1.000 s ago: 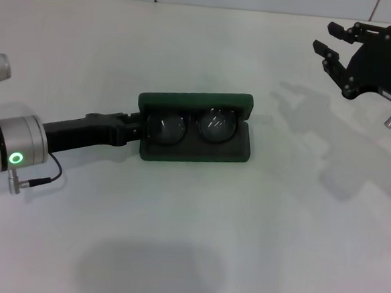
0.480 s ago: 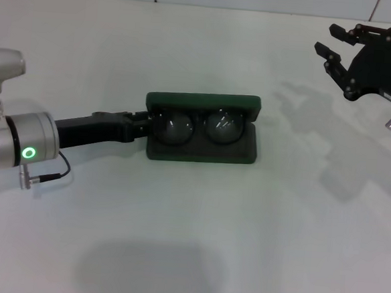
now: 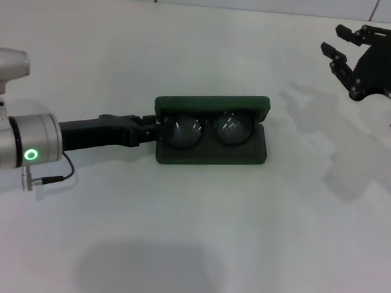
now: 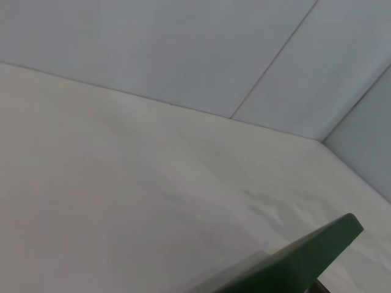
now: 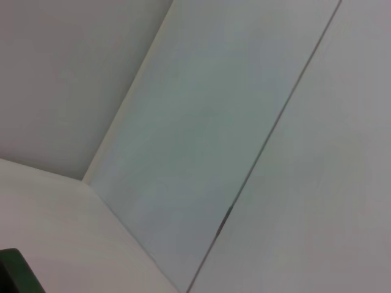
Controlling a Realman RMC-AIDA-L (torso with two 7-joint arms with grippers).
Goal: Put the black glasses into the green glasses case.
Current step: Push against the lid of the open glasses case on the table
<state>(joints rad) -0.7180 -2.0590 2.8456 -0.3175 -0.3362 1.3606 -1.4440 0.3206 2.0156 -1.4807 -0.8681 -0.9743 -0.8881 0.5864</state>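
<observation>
Now, case: we see the dark green hard-shell glasses case (image 3: 213,131) open, long axis 9-to-3, thin black wire-frame glasses (image 3: 207,128) inside.
Left gripper (image 3: 152,128): at its 9 o'clock end, nearer; jaw state we cannot tell.
Right gripper (image 3: 341,51): 2 o'clock, well apart, fingers spread.

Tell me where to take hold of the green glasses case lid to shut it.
Probably the long free edge of the raised lid of the green glasses case, approached from the far side. It stands nearly upright behind the black glasses; the left hand occupies the left end.

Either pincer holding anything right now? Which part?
Left pincer is at the left end of the green glasses case; an actual grip cannot be told. Right pincer, open and raised, holds nothing.
</observation>
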